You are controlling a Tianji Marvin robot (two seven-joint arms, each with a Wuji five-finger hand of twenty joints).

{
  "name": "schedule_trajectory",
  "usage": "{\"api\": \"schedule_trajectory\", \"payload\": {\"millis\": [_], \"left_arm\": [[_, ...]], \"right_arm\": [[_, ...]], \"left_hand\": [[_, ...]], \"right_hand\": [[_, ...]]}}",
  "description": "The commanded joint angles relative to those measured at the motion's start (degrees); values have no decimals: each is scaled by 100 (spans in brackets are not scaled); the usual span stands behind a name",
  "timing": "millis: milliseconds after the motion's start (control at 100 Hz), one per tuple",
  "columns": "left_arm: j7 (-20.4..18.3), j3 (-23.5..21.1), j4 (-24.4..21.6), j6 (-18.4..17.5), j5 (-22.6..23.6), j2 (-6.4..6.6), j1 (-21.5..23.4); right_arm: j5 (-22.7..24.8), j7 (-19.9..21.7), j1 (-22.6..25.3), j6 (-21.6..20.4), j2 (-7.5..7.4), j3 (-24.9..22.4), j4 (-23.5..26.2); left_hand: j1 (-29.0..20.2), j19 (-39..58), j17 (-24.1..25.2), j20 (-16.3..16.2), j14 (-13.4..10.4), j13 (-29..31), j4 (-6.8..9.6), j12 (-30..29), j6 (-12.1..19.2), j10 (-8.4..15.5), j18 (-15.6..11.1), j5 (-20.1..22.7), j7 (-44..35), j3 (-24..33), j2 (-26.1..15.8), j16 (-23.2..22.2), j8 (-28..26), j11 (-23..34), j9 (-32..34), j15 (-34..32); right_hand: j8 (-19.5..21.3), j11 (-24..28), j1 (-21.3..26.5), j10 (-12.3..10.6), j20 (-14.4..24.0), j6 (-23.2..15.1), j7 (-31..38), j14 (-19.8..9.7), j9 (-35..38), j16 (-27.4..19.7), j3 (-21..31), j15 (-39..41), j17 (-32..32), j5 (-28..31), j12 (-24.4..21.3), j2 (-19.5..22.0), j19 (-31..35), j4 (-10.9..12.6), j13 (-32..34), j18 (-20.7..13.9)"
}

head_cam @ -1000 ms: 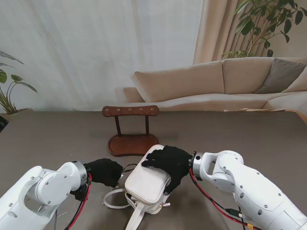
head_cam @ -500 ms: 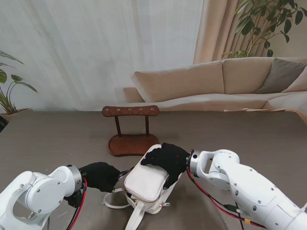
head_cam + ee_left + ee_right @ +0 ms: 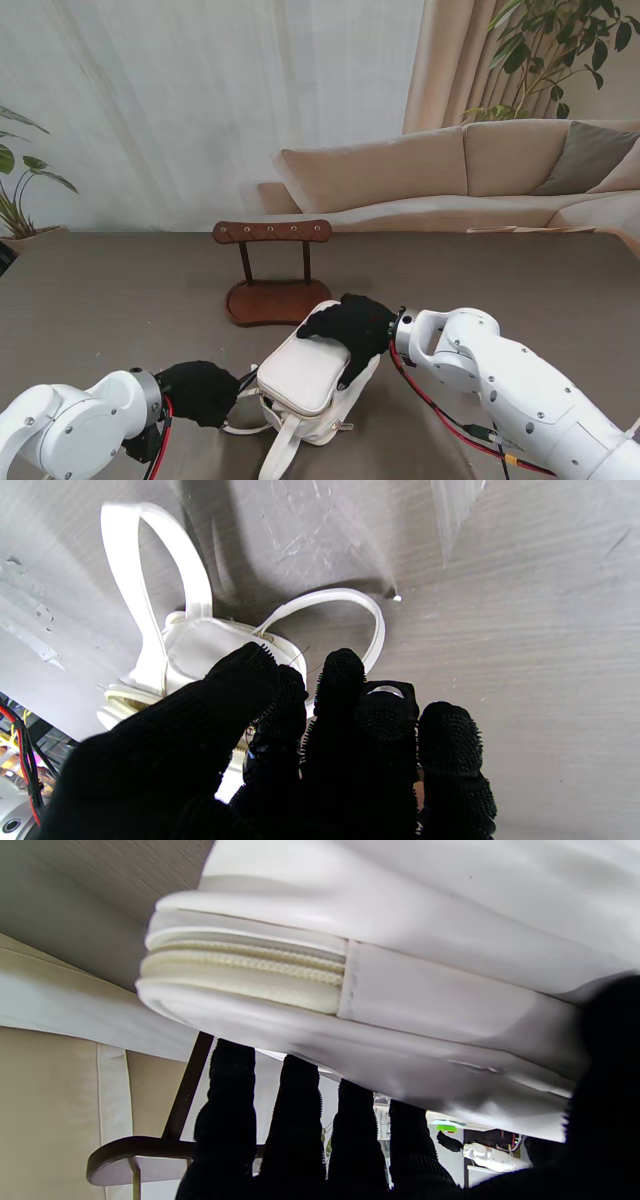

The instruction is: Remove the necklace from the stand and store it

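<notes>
A grey-brown wood-grain table [image 3: 120, 290] carries a dark wooden T-shaped jewellery stand [image 3: 273, 270] on an oval base, its crossbar of pegs bare, with no necklace hanging from it in the stand's view. Nearer to me lies a white leather handbag [image 3: 305, 375], its long axis running from the stand's foot towards the robot's left arm, straps [image 3: 150, 605] looped out on the tabletop. The black-gloved right hand [image 3: 350, 328] grips the bag's far end, four fingers [image 3: 295, 1130] curled over one face and the thumb on the other, the closed cream zip [image 3: 240, 975] showing beside them in the wrist view. The black-gloved left hand [image 3: 200, 392] sits just beside the bag's near-left corner, fingers [image 3: 340, 680] bunched together with tips almost touching the bag; a thin dark strand appears to run between this hand and the bag, but the necklace itself cannot be made out, and whether the hand holds anything cannot be told. The left hand is the nearer to the bag's open corner, so any storing would likely be fed in from that side while the right steadies the bag.
</notes>
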State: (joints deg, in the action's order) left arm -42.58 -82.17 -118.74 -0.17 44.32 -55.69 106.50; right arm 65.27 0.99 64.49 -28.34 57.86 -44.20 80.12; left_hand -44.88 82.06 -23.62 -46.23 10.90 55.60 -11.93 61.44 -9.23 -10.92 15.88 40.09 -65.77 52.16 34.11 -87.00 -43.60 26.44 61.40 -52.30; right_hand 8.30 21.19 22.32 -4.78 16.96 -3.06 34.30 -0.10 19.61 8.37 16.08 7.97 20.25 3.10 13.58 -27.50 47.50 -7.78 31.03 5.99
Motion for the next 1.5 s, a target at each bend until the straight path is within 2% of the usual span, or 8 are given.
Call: {"api": "schedule_trajectory", "payload": {"millis": [0, 200, 440, 680, 760, 1010, 1300, 1490], "left_arm": [[-90, -52, -149, 32, 68, -8, 206], [-72, -332, -613, 92, 383, -56, 703], [145, -663, -1110, 133, 670, -143, 1260], [217, -866, -1609, 177, 905, -202, 1720], [375, -869, -1653, 171, 935, -227, 1804], [703, -651, -1692, 69, 968, -254, 1784], [724, -218, -1685, -5, 873, -215, 1431], [641, -103, -1704, 9, 876, -197, 1316]], "right_arm": [[131, 270, 26, 89, -119, -2, -340], [48, 383, 19, 121, -114, -48, -366], [24, 559, 6, 122, -130, -64, -351], [20, 760, -5, 142, -146, -80, -297], [9, 829, -10, 150, -151, -82, -280], [-39, 992, -46, 192, -157, -50, -250], [-79, 1185, -84, 249, -162, -58, -206], [-106, 1311, -85, 274, -171, -69, -190]], "left_hand": [[72, 59, 84, -45, -245, -147, -136, 87, 162, 44, -114, 217, -104, 168, 149, -150, 17, 92, -24, -214], [86, 62, 78, -38, -254, -152, -140, 88, 198, 61, -126, 218, -96, 176, 145, -148, 15, 82, -29, -208], [91, 67, 72, -31, -261, -146, -141, 92, 206, 75, -128, 226, -96, 182, 154, -147, 15, 83, -9, -207], [107, 74, 59, -24, -281, -137, -144, 98, 234, 100, -146, 236, -92, 190, 164, -146, 18, 83, 17, -209], [103, 81, 49, -23, -268, -120, -142, 100, 224, 103, -142, 244, -88, 199, 167, -144, 21, 87, 40, -213], [106, 98, 25, -17, -248, -89, -144, 97, 220, 103, -126, 261, -79, 210, 171, -130, 25, 76, 72, -206], [114, 124, -10, -11, -234, -56, -148, 97, 202, 109, -117, 271, -79, 216, 172, -114, 18, 69, 106, -198], [125, 141, -45, -4, -250, -33, -152, 102, 194, 124, -139, 271, -77, 227, 178, -109, 14, 74, 126, -208]], "right_hand": [[484, 516, 1093, 156, -84, -20, 992, 160, 784, 206, 733, 415, -1130, 762, 185, 1244, 340, 612, 541, 233], [486, 492, 1040, 173, -97, -47, 977, 186, 769, 207, 700, 412, -1158, 783, 178, 1160, 333, 638, 514, 243], [491, 483, 943, 205, -105, -65, 966, 199, 730, 210, 733, 416, -1168, 804, 178, 1099, 328, 650, 501, 248], [497, 477, 845, 227, -111, -65, 956, 220, 692, 213, 808, 420, -1180, 807, 177, 1062, 319, 657, 493, 252], [499, 476, 828, 237, -112, -65, 955, 215, 681, 214, 837, 422, -1182, 807, 176, 1058, 315, 660, 484, 255], [505, 471, 744, 251, -115, -65, 952, 236, 651, 216, 901, 425, -1199, 808, 174, 1055, 299, 656, 470, 263], [501, 474, 691, 278, -116, -61, 933, 257, 597, 214, 941, 420, -1215, 806, 174, 1069, 283, 651, 445, 266], [479, 474, 666, 283, -113, -34, 877, 260, 569, 213, 961, 418, -1221, 785, 173, 1094, 272, 652, 433, 269]]}}
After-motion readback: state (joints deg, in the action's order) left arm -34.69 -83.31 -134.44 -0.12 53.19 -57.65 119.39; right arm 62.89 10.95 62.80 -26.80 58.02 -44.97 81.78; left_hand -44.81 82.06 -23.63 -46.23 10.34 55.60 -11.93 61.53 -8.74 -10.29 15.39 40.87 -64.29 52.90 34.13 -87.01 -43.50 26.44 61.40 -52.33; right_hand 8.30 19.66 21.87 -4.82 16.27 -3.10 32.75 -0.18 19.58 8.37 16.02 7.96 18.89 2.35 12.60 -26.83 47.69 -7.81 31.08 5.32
